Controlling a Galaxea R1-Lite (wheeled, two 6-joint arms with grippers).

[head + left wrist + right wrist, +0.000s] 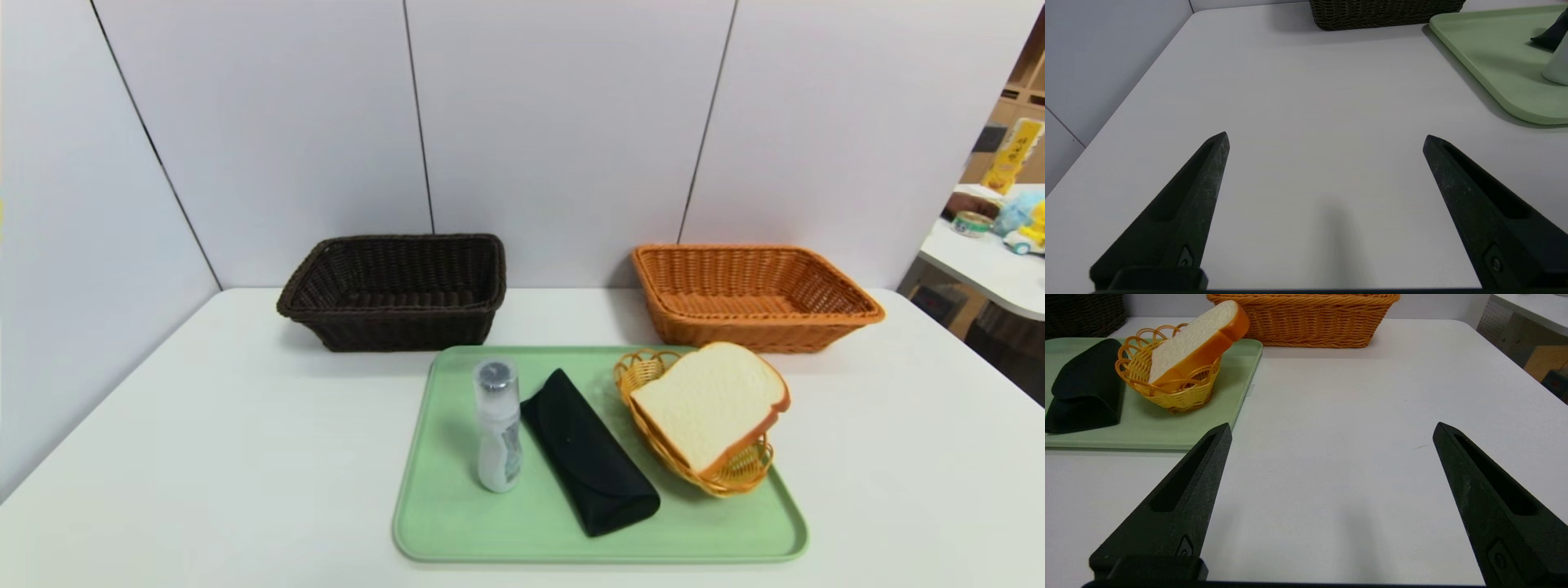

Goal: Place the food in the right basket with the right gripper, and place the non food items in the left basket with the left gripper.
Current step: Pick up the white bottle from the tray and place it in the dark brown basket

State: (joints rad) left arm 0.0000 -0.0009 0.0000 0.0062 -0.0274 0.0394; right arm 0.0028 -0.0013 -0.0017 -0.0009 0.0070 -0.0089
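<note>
On the white table [204, 457], a pale green tray [457, 523] sits near the front edge, centred. It carries three things: a white bottle [497, 429] with a grey cap standing upright on the left, a black soft case [589, 452] lying flat just right of it, and a small yellow wicker basket [735, 474] on the right holding a slice of bread [709, 404] that leans tilted across its rim. Behind the tray stand two larger baskets near the wall: a dark brown basket [396, 290] at far left and an orange basket [751, 294] at far right, well apart from each other.

Neither arm shows in the head view; only the wrist views show them. The left tool [1326, 139] hovers over bare table left of the tray, its two black fingers [1200, 192] spread wide and holding nothing; that view catches a corner of the tray, the base of the bottle and the bottom of the brown basket. The right tool [1331, 430] hovers over bare table right of the tray, fingers [1188, 498] likewise spread and empty, with the bread, the case and the orange basket ahead of it.

Grey wall panels [555, 122] with dark seams close off the back and left. At far right a second white table [992, 269] holds toys and a tin.
</note>
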